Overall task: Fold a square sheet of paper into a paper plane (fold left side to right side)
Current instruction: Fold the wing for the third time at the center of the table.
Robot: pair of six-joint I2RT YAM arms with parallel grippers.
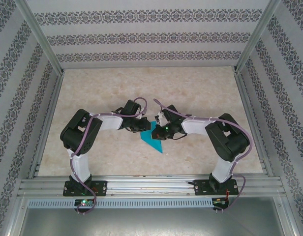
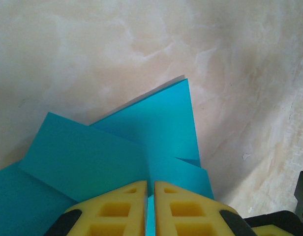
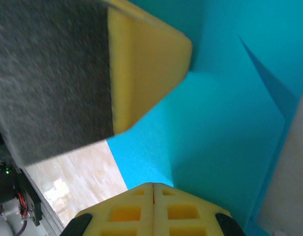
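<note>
Two claws meet mid-table over the sheet of paper (image 2: 156, 123), which is already creased into layered flaps. My left claw (image 2: 150, 189) pinches its edge. My right claw (image 3: 153, 189) is closed tight, seemingly pinching the sheet. I judge we're mid-fold; next I'd press the crease flat.

The table (image 1: 92, 88) has a beige, marbled top, pale with faint pinkish veins. In the left wrist view a small white fleck (image 2: 246, 156) lies on it. Three walls stand around the table: the back wall (image 1: 151, 34), the left wall (image 1: 14, 73) and the right wall (image 1: 289, 73), all white with bands of dark ornament. Slanting metal posts (image 1: 41, 37) rise at the far corners. A grooved metal rail (image 1: 151, 186) runs along the near edge, with a slotted white strip (image 1: 151, 202) just below it and a plain grey sheet (image 1: 151, 221) lowest.
</note>
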